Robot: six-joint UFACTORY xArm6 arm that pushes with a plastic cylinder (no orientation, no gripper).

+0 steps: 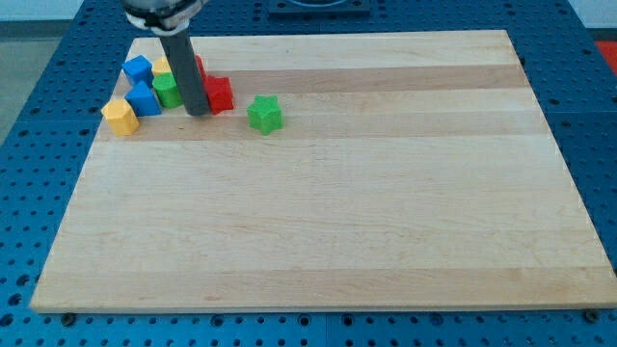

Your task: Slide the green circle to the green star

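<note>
A wooden counter (328,222) lies under one dark rod, which has no fingers to open or close. My tip (197,112) rests at the view's upper left. The green circle (168,90) touches it on the left, and a red block (220,94) sits just right. The green star (264,114) stands near, further right. Two blue blocks (144,97) (137,68) and a yellow block (120,116) cluster further left.

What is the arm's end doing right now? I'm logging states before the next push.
No gripper, so nothing is held: my tip rests on the board, between the green circle and a red block, left of the green star.
</note>
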